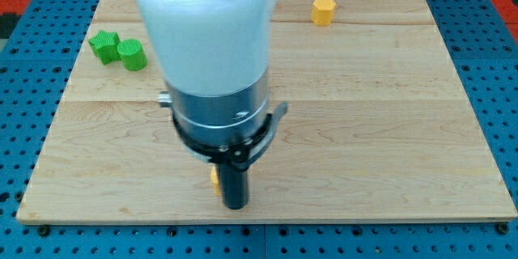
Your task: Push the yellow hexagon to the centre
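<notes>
The yellow hexagon (323,10) stands near the view's top, right of the middle of the wooden board (388,121). My tip (234,206) rests near the view's bottom, far below and left of the hexagon. A second yellow block (214,178) shows only as a sliver at the rod's left side, mostly hidden; its shape cannot be made out. The white arm body covers the board's upper middle.
A green star-like block (103,46) and a green cylinder (132,54) touch each other at the view's upper left. A blue pegboard (24,89) surrounds the board.
</notes>
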Action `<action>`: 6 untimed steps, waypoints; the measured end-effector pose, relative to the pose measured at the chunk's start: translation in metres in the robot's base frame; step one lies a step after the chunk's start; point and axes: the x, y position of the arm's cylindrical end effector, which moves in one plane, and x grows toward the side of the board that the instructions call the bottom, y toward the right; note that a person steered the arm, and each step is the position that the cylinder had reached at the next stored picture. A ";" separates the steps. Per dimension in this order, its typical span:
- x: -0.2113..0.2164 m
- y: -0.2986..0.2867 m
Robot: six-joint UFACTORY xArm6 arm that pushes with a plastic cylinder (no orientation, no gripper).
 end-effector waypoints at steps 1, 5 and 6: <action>0.000 0.068; -0.332 0.204; -0.375 0.173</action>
